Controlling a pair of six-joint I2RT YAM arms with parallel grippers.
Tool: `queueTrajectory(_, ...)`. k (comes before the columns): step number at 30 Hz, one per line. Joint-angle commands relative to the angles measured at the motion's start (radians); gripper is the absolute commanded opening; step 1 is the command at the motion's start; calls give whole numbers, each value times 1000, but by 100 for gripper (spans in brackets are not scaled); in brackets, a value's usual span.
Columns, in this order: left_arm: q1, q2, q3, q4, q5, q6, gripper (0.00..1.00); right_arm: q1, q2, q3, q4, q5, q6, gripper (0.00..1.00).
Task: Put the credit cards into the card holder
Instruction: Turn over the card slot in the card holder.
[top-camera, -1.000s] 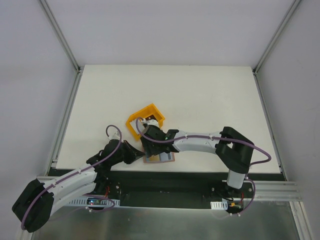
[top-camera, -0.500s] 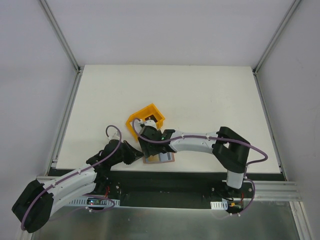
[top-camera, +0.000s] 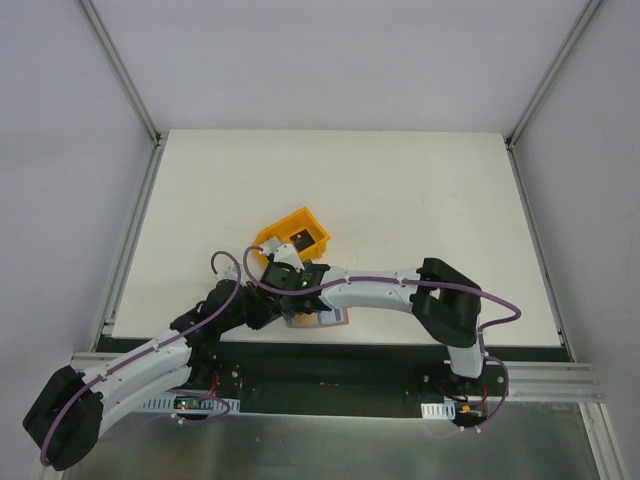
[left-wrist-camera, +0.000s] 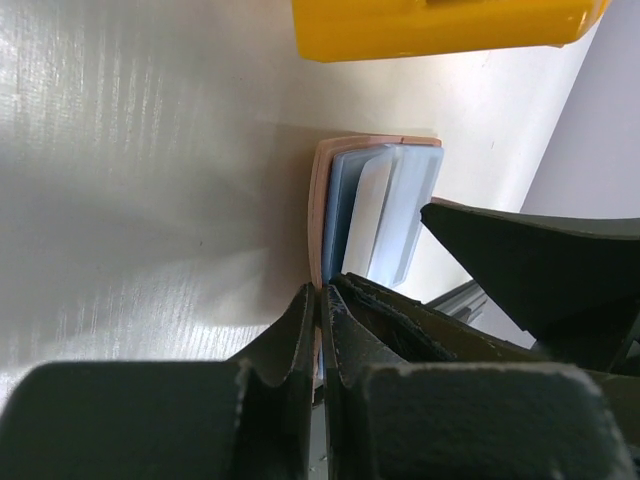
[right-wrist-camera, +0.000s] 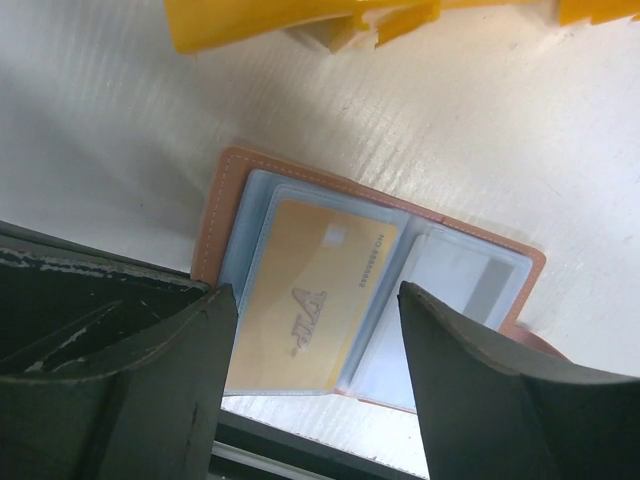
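top: one yellow bin (top-camera: 268, 240), one card holder (top-camera: 330, 318) open at the counter's (top-camera: 400, 200) near edge. left wrist: left end effector (left-wrist-camera: 320, 295) clenched on the card holder's edge. right wrist: right end effector (right-wrist-camera: 315, 295) released, straddling two sleeved credit cards (right-wrist-camera: 300, 330); print too small to read.

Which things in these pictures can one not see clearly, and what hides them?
Top view: card holder mostly hidden under the right arm.
Top view: dark thing inside the yellow bin is too small to name.
Right wrist view: print on the card is blurred.
Left wrist view: the yellow bin is cut off by the top edge.
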Motion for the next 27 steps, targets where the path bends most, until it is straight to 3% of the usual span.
queueTrajectory(1, 4, -20, 7, 57, 24, -4, 0, 20, 15, 62, -102, 83, -15, 68)
queueTrajectory(27, 4, -48, -19, 31, 3, -13, 0, -11, -161, -72, -161, 162, 46, 59)
